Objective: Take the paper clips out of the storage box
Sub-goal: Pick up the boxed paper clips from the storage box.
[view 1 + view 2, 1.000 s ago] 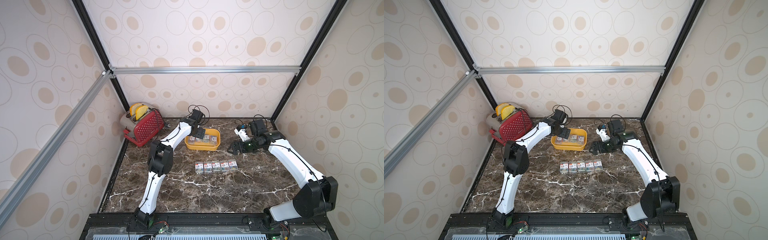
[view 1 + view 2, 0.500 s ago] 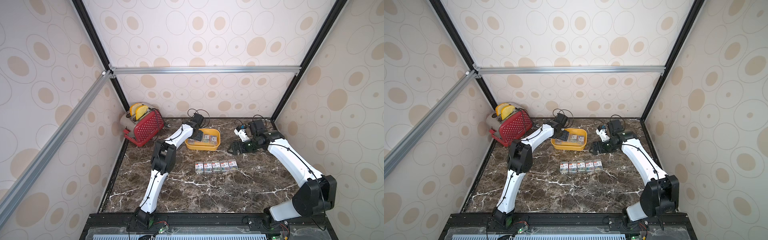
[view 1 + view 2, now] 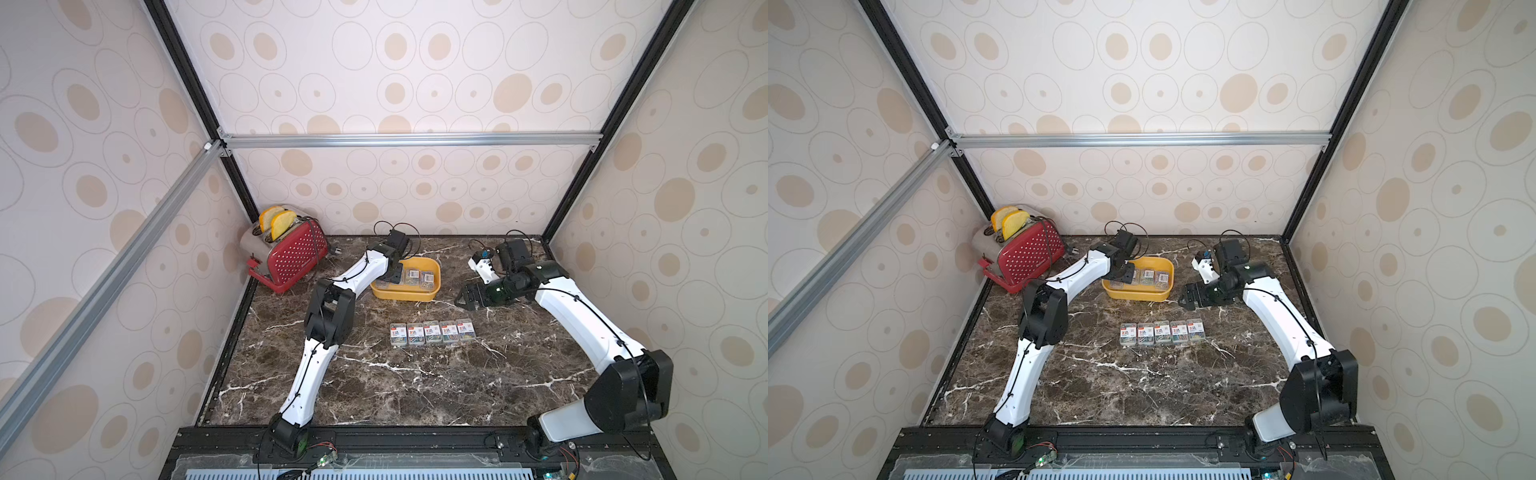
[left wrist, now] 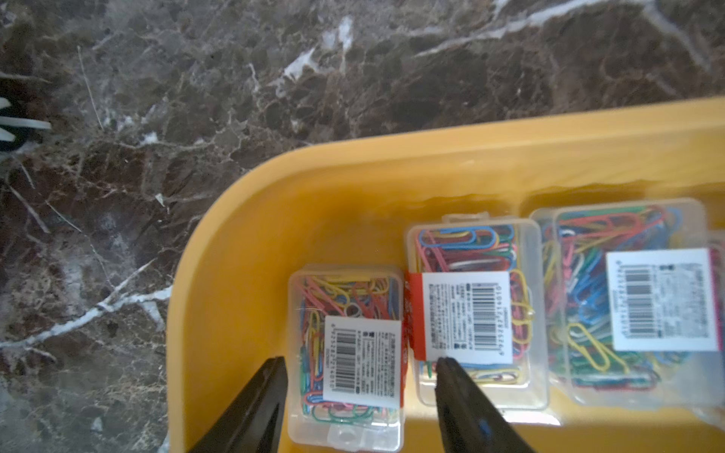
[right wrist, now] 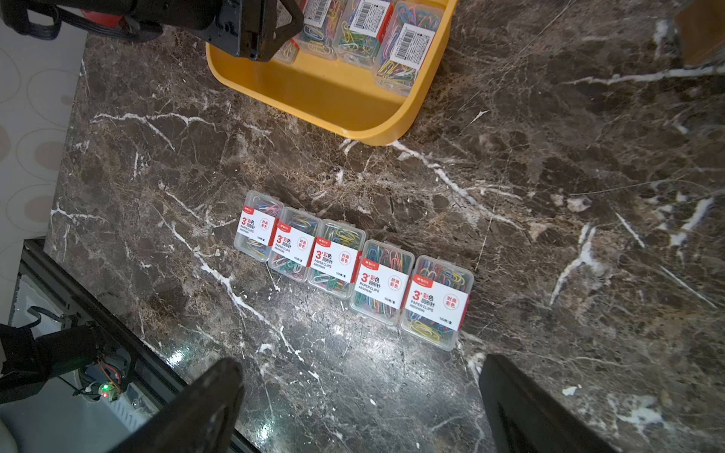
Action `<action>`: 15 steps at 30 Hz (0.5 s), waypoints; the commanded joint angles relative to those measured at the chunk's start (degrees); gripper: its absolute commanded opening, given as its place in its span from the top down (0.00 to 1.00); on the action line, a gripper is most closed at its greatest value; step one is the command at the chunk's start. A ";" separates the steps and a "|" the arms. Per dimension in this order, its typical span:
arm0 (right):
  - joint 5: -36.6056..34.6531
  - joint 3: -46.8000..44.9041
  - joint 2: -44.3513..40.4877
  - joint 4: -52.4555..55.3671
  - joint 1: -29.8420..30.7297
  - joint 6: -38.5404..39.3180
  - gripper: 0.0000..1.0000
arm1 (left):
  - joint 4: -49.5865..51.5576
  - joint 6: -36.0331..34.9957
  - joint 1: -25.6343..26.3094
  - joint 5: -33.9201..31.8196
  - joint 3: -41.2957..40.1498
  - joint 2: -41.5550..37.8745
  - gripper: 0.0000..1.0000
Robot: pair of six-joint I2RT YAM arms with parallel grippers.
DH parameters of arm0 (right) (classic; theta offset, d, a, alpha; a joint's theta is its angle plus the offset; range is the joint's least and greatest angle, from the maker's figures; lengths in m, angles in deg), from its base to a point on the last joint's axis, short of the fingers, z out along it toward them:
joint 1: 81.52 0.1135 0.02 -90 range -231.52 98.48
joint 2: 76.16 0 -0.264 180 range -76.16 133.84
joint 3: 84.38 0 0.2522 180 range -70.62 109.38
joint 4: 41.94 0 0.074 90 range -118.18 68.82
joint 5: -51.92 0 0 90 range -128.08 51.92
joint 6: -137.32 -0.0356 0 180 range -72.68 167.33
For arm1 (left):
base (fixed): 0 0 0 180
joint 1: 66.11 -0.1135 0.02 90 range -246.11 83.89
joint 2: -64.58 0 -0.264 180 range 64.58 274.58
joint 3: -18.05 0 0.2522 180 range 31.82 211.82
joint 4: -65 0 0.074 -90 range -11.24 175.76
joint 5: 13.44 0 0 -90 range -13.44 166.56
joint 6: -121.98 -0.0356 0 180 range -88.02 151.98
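Inspecting the storage box, we find the left gripper down inside it at one end. Its jaws are at a middling width, set either side of the end box of paper clips. The outer finger sits in the gap between that box and the yellow wall. The inner finger shows over the edge of the neighbour, which lies touching the end box. We cannot tell from the wrist view whether the pads bear on the plastic yet. Several more boxes lie side by side in the tub.

The right gripper hangs wide open and empty above the table. It is near the row of five boxes laid side by side, labels up, clear of the tub.

We judge each box light, stiff and thin-walled, with smooth clear sides that are likely slippery. Loose clips inside will shift if the box tilts, and the snap lid could pop under a hard squeeze. We recommend a hold across the narrow width, on the long side walls about mid-length, with moderate pressure and a straight lift. The touching neighbour leaves no room for the inner finger, which risks riding on that box or dragging it up.
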 commanded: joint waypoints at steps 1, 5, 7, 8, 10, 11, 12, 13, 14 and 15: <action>0.38 0.57 -0.10 1.68 0.08 0.15 0.00 | 1.85 0.69 0.34 1.52 -1.34 1.68 0.44; 0.29 0.59 -0.31 1.82 0.08 0.40 0.00 | 1.71 -0.06 1.78 2.63 -0.64 1.71 0.52; 0.30 0.61 -0.35 1.92 0.08 0.42 0.00 | 1.67 0.20 2.29 3.84 -0.73 1.67 0.53; 0.25 0.55 -0.47 1.82 0.14 0.41 0.00 | 1.76 0.16 2.46 4.85 -0.73 1.69 0.54; 0.23 0.38 -0.54 1.87 0.08 0.48 0.00 | 1.86 0.03 3.14 4.79 -1.20 1.29 0.56; 0.15 0.37 -0.70 1.88 0.09 0.41 0.00 | 1.62 -0.03 3.42 5.13 -1.69 1.00 0.56; 0.11 0.26 -0.62 1.87 0.07 0.47 0.00 | 1.15 -0.01 3.57 6.05 -2.31 0.56 0.56; 0.22 0.16 -0.75 1.79 0.12 0.41 0.00 | 1.06 -0.14 3.87 6.44 -2.56 0.24 0.57; 0.32 0.11 -0.66 1.71 0.07 0.54 0.00 | 1.06 -0.23 4.09 6.24 -2.81 -0.18 0.56; 0.36 0.11 -0.62 1.70 0.07 0.54 0.00 | 0.53 -0.23 4.29 5.94 -3.24 -0.86 0.55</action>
